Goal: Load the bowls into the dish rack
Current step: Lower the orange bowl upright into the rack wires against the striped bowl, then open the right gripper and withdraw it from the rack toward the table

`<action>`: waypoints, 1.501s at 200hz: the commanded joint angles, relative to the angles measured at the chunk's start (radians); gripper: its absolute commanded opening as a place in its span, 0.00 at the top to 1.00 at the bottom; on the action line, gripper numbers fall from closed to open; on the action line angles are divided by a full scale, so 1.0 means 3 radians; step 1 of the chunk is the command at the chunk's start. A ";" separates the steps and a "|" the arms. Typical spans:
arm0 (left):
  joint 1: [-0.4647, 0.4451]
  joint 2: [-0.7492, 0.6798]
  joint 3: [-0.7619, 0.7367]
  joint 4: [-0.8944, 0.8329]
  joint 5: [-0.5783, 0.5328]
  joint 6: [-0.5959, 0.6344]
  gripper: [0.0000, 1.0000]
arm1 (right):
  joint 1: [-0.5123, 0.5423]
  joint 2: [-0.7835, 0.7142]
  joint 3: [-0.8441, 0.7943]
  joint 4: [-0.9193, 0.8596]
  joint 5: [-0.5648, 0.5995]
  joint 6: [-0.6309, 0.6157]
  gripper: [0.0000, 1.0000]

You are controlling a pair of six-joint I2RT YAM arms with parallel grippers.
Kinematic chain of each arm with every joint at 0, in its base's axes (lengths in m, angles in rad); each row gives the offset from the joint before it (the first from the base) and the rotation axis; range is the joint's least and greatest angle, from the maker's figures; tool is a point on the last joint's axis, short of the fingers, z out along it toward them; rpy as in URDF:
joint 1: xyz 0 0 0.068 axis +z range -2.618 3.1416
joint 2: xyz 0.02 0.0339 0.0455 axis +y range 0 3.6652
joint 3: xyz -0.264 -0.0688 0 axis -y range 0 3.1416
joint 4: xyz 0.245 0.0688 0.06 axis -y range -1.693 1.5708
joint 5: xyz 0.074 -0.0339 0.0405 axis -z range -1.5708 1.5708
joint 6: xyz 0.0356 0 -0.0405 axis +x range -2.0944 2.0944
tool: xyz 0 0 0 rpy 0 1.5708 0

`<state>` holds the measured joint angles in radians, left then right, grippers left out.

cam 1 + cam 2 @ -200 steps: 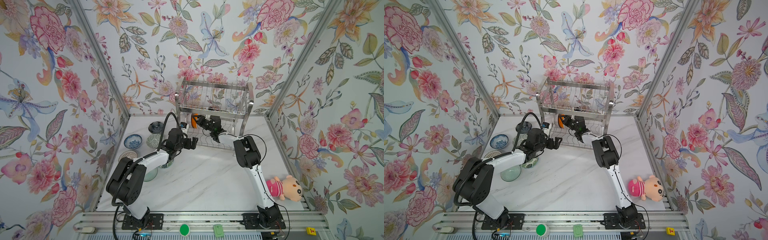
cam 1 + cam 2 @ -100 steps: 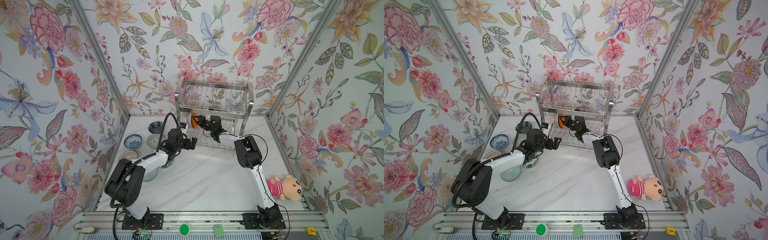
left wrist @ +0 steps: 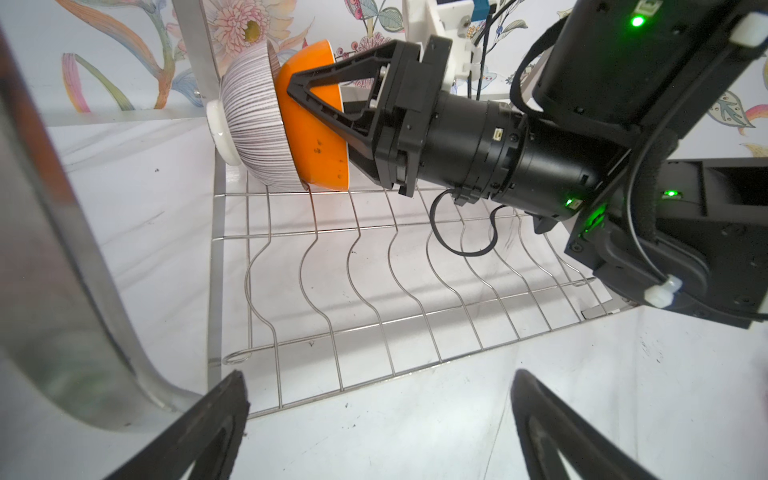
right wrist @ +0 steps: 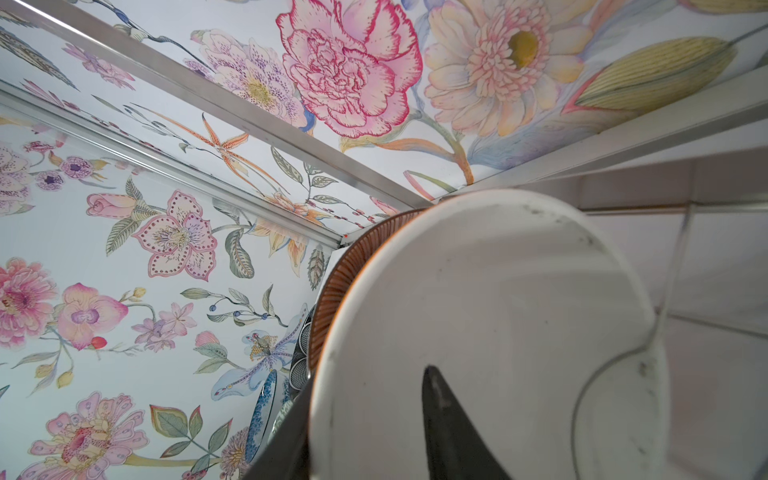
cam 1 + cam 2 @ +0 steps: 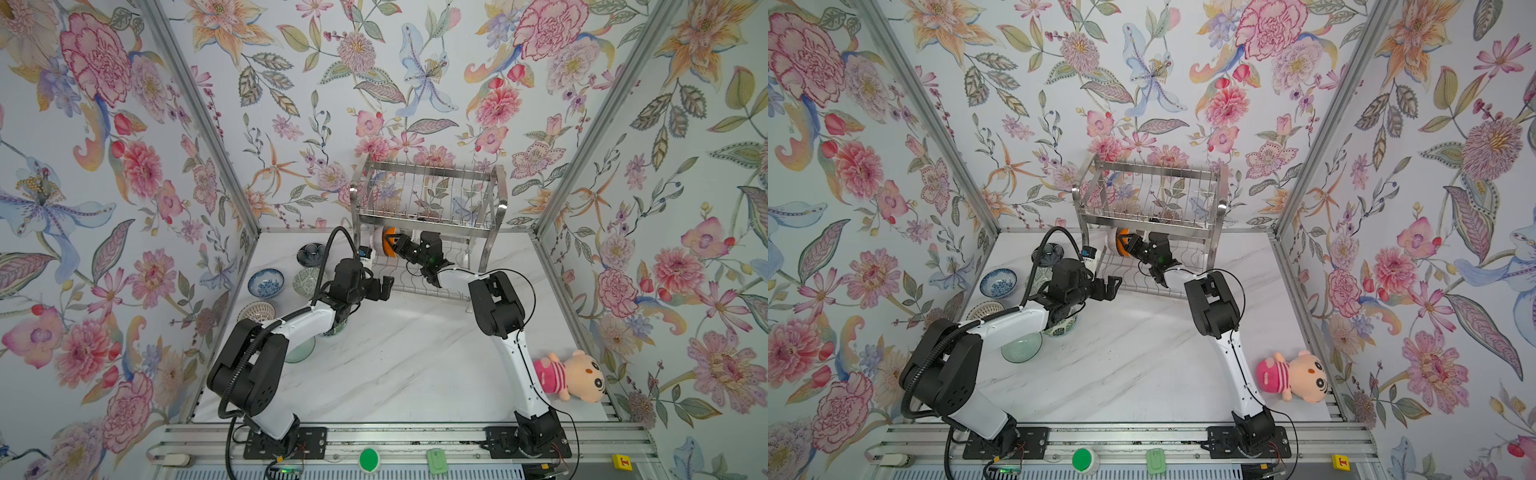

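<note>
While the right gripper (image 5: 392,242) straddles the rim of the white-and-orange bowl (image 3: 320,158), pinching or not I cannot tell, that bowl stands on edge against a striped bowl (image 3: 253,124) at the left end of the lower shelf of the dish rack (image 5: 500,195). The left gripper (image 3: 379,376) hangs spread wide at the shelf's front edge, holding nothing.
</note>
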<state>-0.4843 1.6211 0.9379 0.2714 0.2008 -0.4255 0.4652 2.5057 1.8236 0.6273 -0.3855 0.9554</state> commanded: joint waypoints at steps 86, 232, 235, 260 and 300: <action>0.0019 -0.0135 -0.0083 -0.0024 -0.0071 0.0042 0.01 | 0.0026 -0.0181 -0.0151 0.0043 0.0022 -0.0041 0.54; 0.0023 -0.0370 -0.0227 -0.0058 -0.0110 0.0023 0.01 | 0.0034 -0.0555 -0.0636 0.0354 0.0097 -0.0060 0.38; 0.0019 -0.0372 -0.0234 -0.0060 -0.0107 0.0020 0.01 | 0.0040 -0.0575 -0.0662 0.0361 0.0105 -0.0056 0.37; 0.0020 -0.0449 -0.0324 -0.0058 -0.0112 0.0008 0.01 | 0.0055 -0.0711 -0.0893 0.0447 0.0155 -0.0068 0.34; 0.0021 -0.0638 -0.0543 -0.0046 -0.0138 -0.0025 0.01 | 0.0110 -0.1008 -0.1394 0.0631 0.0293 -0.0119 0.17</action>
<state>-0.4843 1.4815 0.8154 0.2619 0.1825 -0.4263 0.4805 2.2860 1.4761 0.7540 -0.3363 0.9459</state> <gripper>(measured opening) 0.994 0.782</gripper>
